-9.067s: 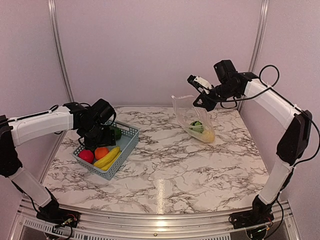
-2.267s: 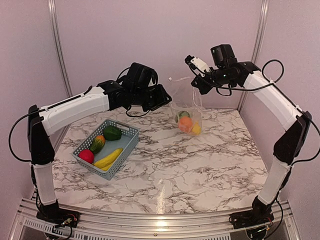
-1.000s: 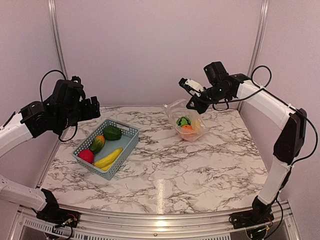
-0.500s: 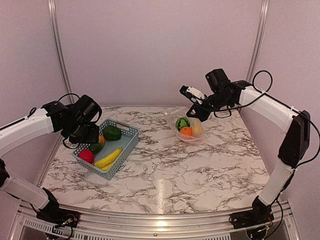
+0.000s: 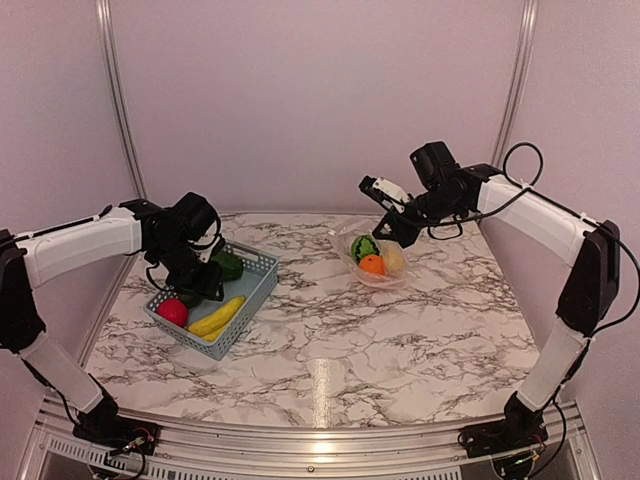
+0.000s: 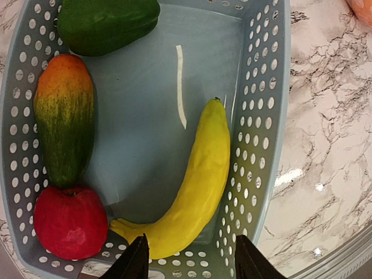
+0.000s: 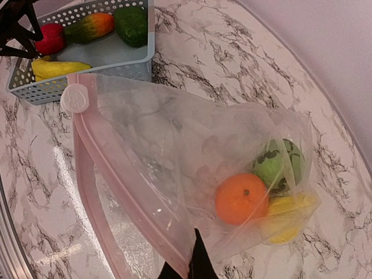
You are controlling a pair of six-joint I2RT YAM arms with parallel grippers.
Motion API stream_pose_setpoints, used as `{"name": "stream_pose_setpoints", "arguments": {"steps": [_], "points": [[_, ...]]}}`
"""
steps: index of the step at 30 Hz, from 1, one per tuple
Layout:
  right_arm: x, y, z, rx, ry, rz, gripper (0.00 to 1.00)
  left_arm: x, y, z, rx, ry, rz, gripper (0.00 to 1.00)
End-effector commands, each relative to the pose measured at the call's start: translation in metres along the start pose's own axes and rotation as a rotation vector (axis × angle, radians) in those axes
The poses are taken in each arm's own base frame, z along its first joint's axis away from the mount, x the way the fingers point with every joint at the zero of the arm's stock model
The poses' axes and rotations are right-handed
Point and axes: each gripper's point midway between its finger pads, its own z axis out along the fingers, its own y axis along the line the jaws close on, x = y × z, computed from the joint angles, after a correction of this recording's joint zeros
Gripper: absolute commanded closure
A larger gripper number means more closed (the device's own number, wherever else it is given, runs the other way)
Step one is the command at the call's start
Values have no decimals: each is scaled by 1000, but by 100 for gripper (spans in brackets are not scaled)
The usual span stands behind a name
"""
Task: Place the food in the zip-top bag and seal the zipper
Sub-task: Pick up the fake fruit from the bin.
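The clear zip-top bag (image 5: 378,258) rests on the table at the back right, holding the orange (image 5: 372,264), the striped green melon (image 5: 362,246) and the yellow pear (image 5: 394,260). My right gripper (image 5: 392,222) is shut on the bag's mouth edge, pinching the pinkish zipper (image 7: 122,192) between its black fingertips (image 7: 200,263). My left gripper (image 6: 190,261) is open and empty just above the blue-grey basket (image 6: 273,116), its fingertips astride the banana (image 6: 197,180). The red apple (image 6: 70,221), the green-orange piece (image 6: 65,119) and the green piece (image 6: 107,23) also lie in the basket.
The basket (image 5: 255,285) sits at the table's left. A white slider tab (image 7: 74,97) is at the far end of the zipper. Purple walls and metal posts close in the back and sides.
The orange went from the basket into the bag. My left arm has swung back from the bag and come down over the basket. My right gripper has lowered the bag onto the table.
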Motion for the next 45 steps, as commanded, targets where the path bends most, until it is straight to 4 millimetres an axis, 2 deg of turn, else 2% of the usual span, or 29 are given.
{"name": "stream_pose_setpoints", "arguments": {"steps": [1,7,16,24,29,33,39,45], "points": [[-3,0,-14,26,-17,-23,100,-9,-20,9,135,25,94,48],[0,0,-15,34,-8,-30,100,-4,-25,30,173,95,151,49],[0,-3,-15,46,-1,-33,100,3,-8,56,73,156,177,53],[3,-4,-14,53,12,-34,100,-9,-6,68,48,163,210,56],[5,-6,-14,57,26,-41,100,-13,-6,72,39,169,232,71],[6,-5,-15,52,37,-42,100,-25,1,58,-8,110,219,76],[2,-6,-22,63,45,-54,100,-52,5,9,-48,-50,182,89],[-6,-8,-27,65,50,-45,100,-88,-16,-47,58,-247,110,93]]}}
